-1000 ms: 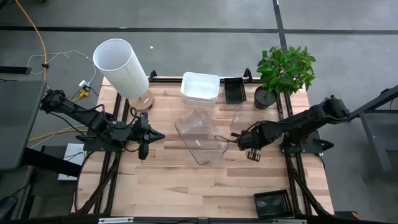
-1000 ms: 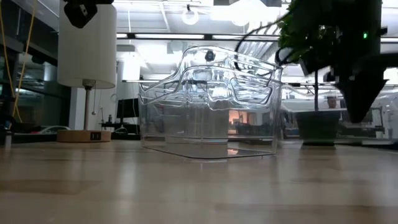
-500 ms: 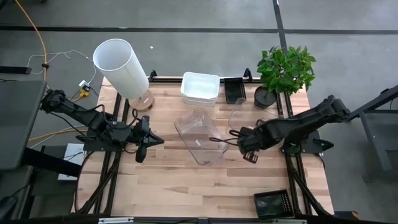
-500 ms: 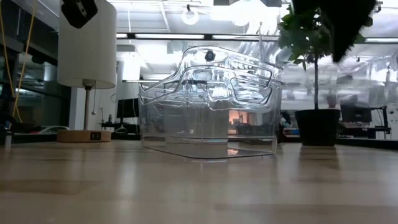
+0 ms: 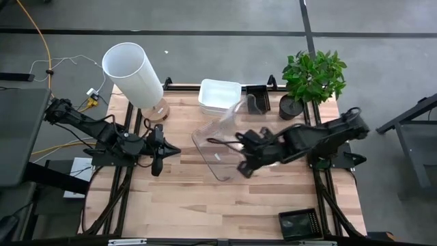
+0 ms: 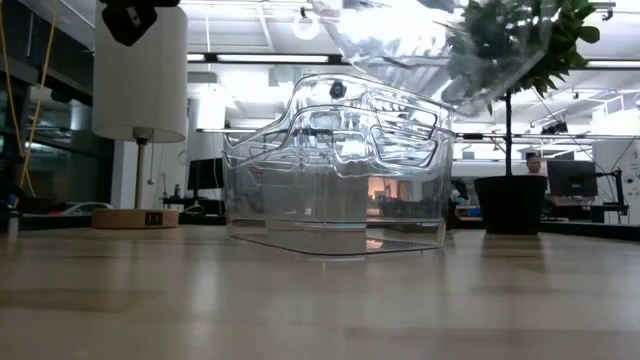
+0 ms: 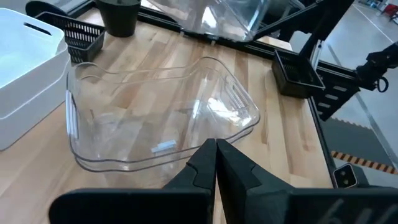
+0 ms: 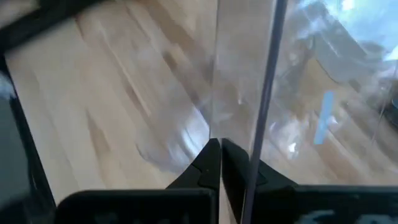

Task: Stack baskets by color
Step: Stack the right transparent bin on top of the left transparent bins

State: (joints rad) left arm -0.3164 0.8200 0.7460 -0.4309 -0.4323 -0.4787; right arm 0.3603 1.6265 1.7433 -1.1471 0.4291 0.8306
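1. Clear plastic is what your right gripper (image 5: 240, 145) carries: its jaws are pinched onto a wall of one clear basket (image 5: 235, 117), held tilted in the air.
2. Directly below and toward the left arm sits the target, the clear stack (image 5: 220, 150) on the worktop (image 5: 177, 198); it looks like two bins already nested.
3. Its long axis runs diagonally across the worktop, so you will probably need to level the lifted bin and turn it to match before lowering.
4. Your left gripper (image 5: 158, 147) waits beside the stack with its jaws fully closed on nothing.
5. White baskets (image 5: 220, 96) are stacked at the far edge, a black basket (image 5: 257, 99) beside them.
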